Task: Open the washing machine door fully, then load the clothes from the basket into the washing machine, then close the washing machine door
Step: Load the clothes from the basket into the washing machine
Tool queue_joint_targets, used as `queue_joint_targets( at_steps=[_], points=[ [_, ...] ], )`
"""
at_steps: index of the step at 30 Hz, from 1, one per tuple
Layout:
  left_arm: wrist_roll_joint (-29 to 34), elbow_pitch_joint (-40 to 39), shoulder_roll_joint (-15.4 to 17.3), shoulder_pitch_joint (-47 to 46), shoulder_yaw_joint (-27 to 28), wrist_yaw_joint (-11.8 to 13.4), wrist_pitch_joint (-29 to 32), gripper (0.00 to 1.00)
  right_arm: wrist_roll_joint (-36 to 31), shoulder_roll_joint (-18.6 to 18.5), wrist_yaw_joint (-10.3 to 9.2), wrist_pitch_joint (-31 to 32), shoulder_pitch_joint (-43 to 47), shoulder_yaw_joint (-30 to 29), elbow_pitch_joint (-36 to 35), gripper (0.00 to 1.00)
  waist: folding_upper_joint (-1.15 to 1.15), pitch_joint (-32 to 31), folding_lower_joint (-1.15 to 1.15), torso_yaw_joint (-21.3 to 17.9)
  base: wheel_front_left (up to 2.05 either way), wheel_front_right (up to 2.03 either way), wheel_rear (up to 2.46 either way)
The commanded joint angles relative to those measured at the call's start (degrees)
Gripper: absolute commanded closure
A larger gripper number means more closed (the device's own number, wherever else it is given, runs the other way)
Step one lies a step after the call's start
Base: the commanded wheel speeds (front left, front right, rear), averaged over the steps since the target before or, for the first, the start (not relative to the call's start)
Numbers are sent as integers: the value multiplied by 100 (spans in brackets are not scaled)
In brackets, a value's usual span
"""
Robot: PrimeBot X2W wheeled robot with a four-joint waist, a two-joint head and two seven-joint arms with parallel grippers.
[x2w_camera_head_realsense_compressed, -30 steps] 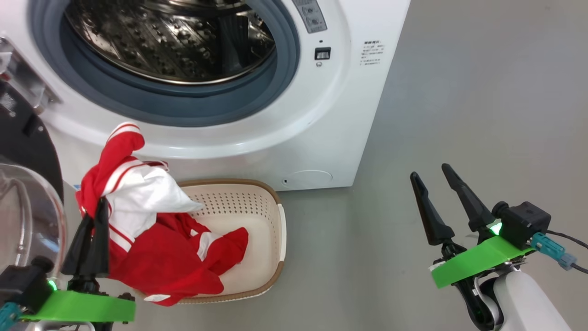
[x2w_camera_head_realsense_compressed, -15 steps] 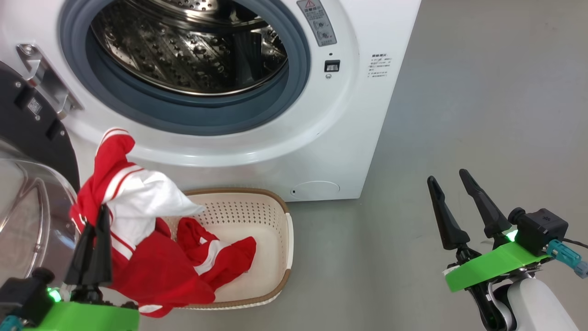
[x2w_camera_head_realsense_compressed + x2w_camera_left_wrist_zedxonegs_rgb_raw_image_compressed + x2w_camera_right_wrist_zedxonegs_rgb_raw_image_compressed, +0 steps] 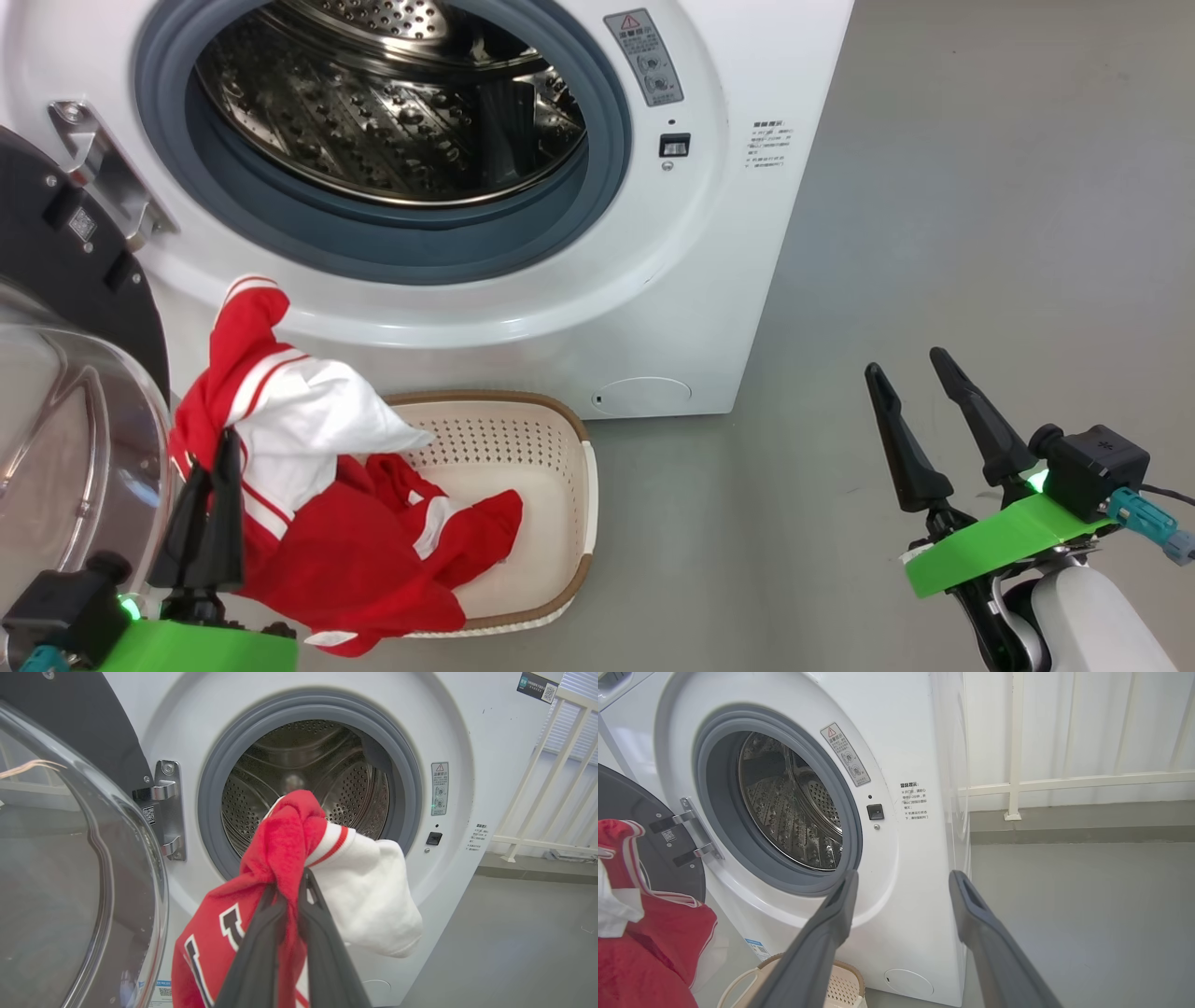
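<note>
Jaws of the left gripper [image 3: 215, 457] are clamped on the clothes [image 3: 345, 551], whose bulk trails below and to its right into the basket [image 3: 523, 439]. Ahead of the tips and slightly above gapes the washing machine [image 3: 709, 280] drum. The right gripper [image 3: 906, 362], spread and empty, stands farther off.

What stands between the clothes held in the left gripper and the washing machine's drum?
Nothing visible. The washing machine door stands open to the left, clear of the drum, which looks empty. The clothes trail down into the basket.
</note>
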Motion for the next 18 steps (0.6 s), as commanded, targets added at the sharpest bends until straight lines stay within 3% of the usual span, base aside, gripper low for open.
queue_joint_targets(
  at_steps=[1, 10, 18],
  points=[
    [75, -114, 99, -97, 186, 1, -71, 100, -9, -58, 9, -26, 70, 119, -120, 0, 0, 1, 0, 1, 0, 0, 0],
    [120, -158, 201, -434, 42, -10, -71, 100, -16, -66, 9, -26, 65, 144, -127, 0, 0, 58, 0, 0, 0, 0, 0],
    [145, -133, 378, -1420, -291, -19, -71, 100, -43, -33, 9, -26, -43, 169, -181, 0, 0, 362, 0, -67, 0, 0, 0]
  ],
)
